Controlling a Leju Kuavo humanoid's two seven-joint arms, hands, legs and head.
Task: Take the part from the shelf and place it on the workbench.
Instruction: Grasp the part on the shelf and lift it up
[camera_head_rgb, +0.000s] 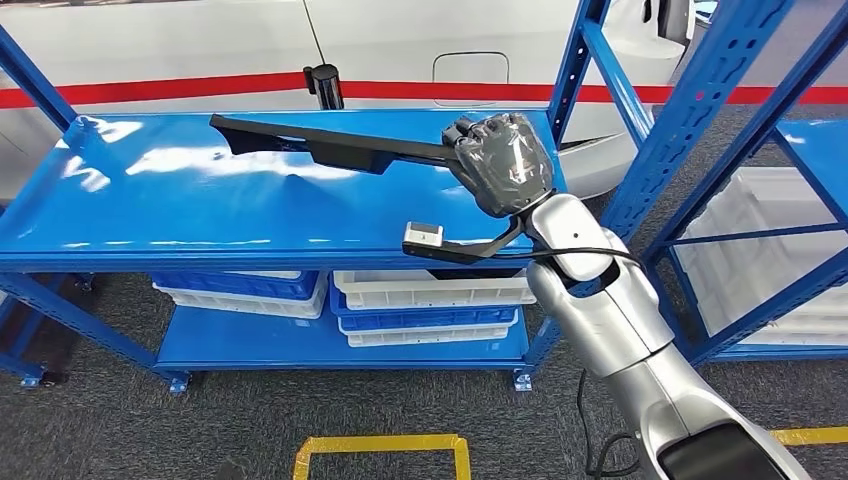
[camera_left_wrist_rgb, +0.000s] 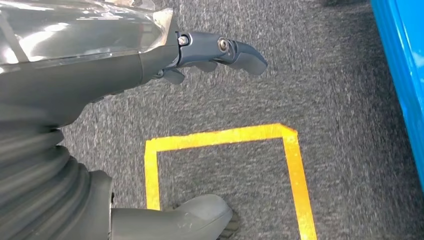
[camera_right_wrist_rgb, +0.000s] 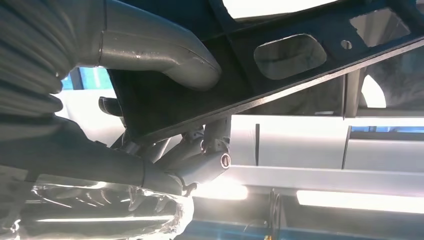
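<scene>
A long black flat part (camera_head_rgb: 320, 145) stretches across the top of the blue shelf (camera_head_rgb: 150, 215), its left end toward the back. My right hand (camera_head_rgb: 505, 160) grips its right end; in the right wrist view the thumb (camera_right_wrist_rgb: 165, 55) presses one face of the black part (camera_right_wrist_rgb: 280, 70) and the fingers (camera_right_wrist_rgb: 200, 155) wrap under its edge. My left hand (camera_left_wrist_rgb: 150, 60) hangs over the grey carpet, fingers slightly curled and apart, holding nothing.
White and blue bins (camera_head_rgb: 430, 300) are stacked on the lower shelf. A second blue rack (camera_head_rgb: 740, 130) with a white bin (camera_head_rgb: 770, 250) stands to the right. Yellow floor tape (camera_head_rgb: 380, 445) marks a square on the carpet. A white vehicle sits behind a red barrier belt.
</scene>
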